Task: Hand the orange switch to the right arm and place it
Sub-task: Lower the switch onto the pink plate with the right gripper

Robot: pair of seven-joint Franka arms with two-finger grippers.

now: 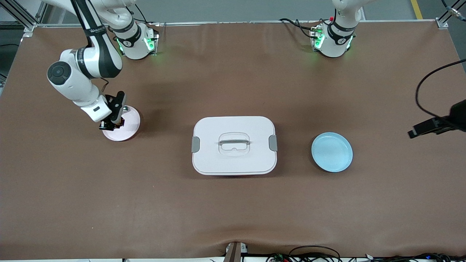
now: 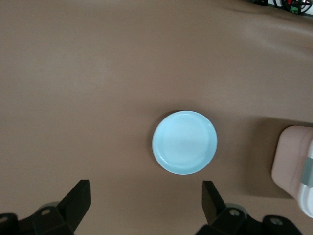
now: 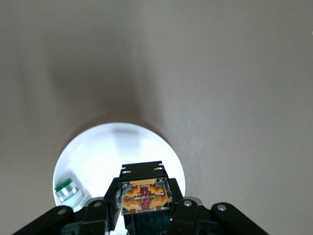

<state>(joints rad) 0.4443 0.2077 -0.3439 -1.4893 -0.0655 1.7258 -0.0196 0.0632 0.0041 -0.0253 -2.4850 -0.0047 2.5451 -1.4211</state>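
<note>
R gripper [image 1: 111,125] is clamped on the orange switch [image 3: 145,195], low over the pink plate [image 1: 131,125] at the right arm's end of the table. Switch looks light, rigid, blocky; flat black sides suit a pinch, and I'd keep off the orange contact face. White-grey piece w/ green mark [image 3: 67,190] lies on that plate. L gripper [image 2: 146,208] moves, jaws wide, high up, off to the right of the blue plate [image 1: 332,152]. Lidded box [image 1: 234,145] sits between the plates.

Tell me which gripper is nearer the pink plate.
Right. The right gripper, shut on the orange switch, hangs just over the pink plate. The left gripper, open, is high over the table to the right of the blue plate.
</note>
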